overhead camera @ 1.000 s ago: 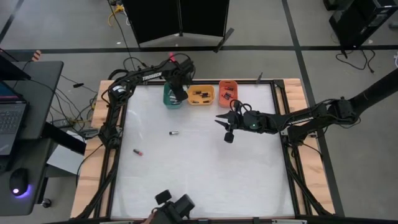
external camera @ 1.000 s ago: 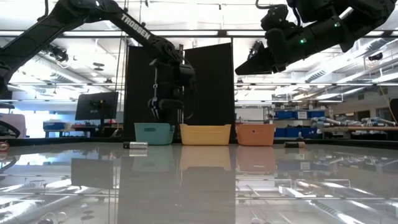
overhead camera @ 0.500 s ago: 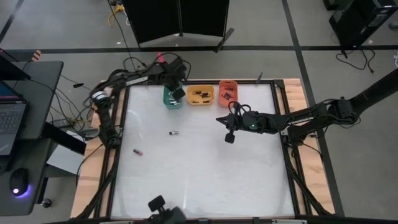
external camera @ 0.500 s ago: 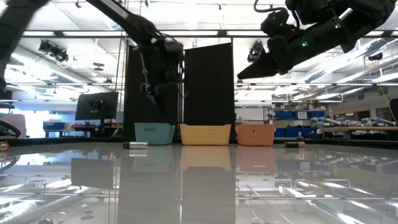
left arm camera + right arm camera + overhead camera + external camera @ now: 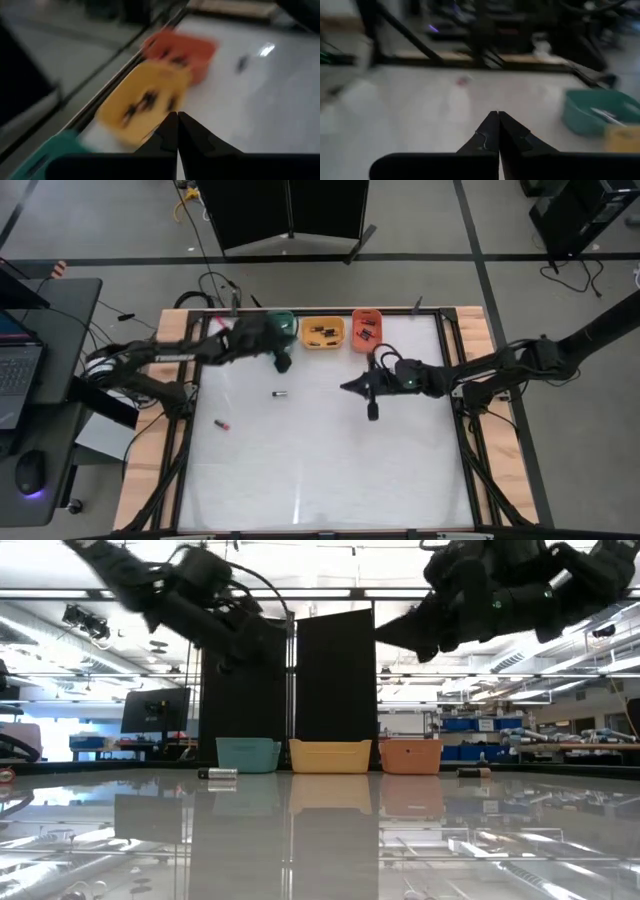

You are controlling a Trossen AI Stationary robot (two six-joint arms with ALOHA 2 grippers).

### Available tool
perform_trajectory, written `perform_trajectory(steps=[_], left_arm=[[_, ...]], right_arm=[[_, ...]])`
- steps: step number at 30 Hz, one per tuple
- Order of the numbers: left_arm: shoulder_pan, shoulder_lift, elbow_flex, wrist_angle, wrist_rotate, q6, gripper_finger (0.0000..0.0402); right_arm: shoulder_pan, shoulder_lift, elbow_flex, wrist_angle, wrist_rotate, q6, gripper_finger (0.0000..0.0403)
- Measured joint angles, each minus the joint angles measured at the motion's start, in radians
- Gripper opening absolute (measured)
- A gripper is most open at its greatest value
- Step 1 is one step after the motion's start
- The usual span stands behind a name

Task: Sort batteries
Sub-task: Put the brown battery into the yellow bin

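Three batteries lie loose on the white table: a dark and silvery one (image 5: 280, 393) (image 5: 218, 773), a pink-banded one (image 5: 222, 424) (image 5: 464, 80) nearer the left edge and one beneath my right arm. More batteries lie in the orange tray (image 5: 323, 332) and the red tray (image 5: 366, 328). The green tray (image 5: 285, 322) stands to their left. My left gripper (image 5: 288, 338) (image 5: 177, 114) is shut and empty, high up beside the green tray. My right gripper (image 5: 347, 387) (image 5: 497, 114) is shut and empty too. It hovers high above the table's middle and points toward the left edge.
The three trays (image 5: 330, 755) stand in a row along the table's far edge. A wooden and black frame (image 5: 455, 360) borders the table. A desk with a laptop (image 5: 20, 370) stands beyond the left edge. Bare white table (image 5: 330, 470) stretches toward the near edge.
My left gripper has risen from above the green tray, tipped from pointing down to nearly level, and shut as its arm swung toward the left edge. My right gripper has shut and turned a little toward the near edge. The loose batteries have not moved.
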Motion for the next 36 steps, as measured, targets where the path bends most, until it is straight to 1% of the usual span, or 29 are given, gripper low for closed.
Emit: perform_trajectory(steps=[2, 4, 6, 9, 10, 12, 15, 20, 23, 25, 29, 33, 36], left_arm=[[-0.028, -0.016, -0.082, 0.17, 0.035, -0.008, 0.0012], [-0.048, -0.023, -0.154, 0.3, 0.078, -0.008, 0.0012], [-0.063, -0.023, -0.203, 0.422, 0.115, -0.007, 0.0012], [-0.075, -0.024, -0.259, 0.522, 0.159, 0.005, 0.0012], [-0.078, -0.023, -0.274, 0.541, 0.167, 0.005, 0.0012], [-0.079, -0.023, -0.287, 0.553, 0.176, 0.004, 0.0012], [-0.08, -0.02, -0.293, 0.551, 0.178, 0.0, 0.0012], [-0.088, -0.018, -0.293, 0.555, 0.178, 0.012, 0.0012], [-0.093, -0.018, -0.293, 0.552, 0.178, 0.046, 0.0012], [-0.093, -0.018, -0.293, 0.552, 0.178, 0.064, 0.0012], [-0.093, -0.018, -0.293, 0.534, 0.177, 0.094, 0.0012], [-0.093, -0.018, -0.293, 0.518, 0.177, 0.106, 0.0012], [-0.093, -0.018, -0.293, 0.517, 0.177, 0.106, 0.0012]], right_arm=[[0.0, 0.041, -0.025, 0.123, -0.063, 0.021, 0.0006], [0.0, 0.084, -0.036, 0.193, -0.085, 0.047, 0.0005], [0.0, 0.12, -0.037, 0.183, -0.082, 0.057, 0.0005], [-0.004, 0.144, -0.038, 0.108, -0.055, 0.09, 0.0005], [-0.008, 0.14, -0.036, 0.063, -0.05, 0.101, 0.0005], [-0.018, 0.114, -0.016, -0.09, -0.048, 0.122, 0.0005], [-0.027, 0.052, 0.059, -0.389, -0.035, 0.128, 0.0004], [-0.028, -0.019, 0.237, -0.953, 0.038, 0.086, 0.0004], [-0.057, -0.027, 0.321, -1.198, 0.074, 0.05, 0.0005], [-0.089, -0.023, 0.34, -1.289, 0.076, 0.003, 0.0005], [-0.173, -0.009, 0.341, -1.361, 0.056, -0.058, 0.0006], [-0.238, 0.017, 0.342, -1.366, 0.056, -0.113, 0.0014], [-0.268, 0.048, 0.341, -1.372, 0.064, -0.154, 0.0032]])
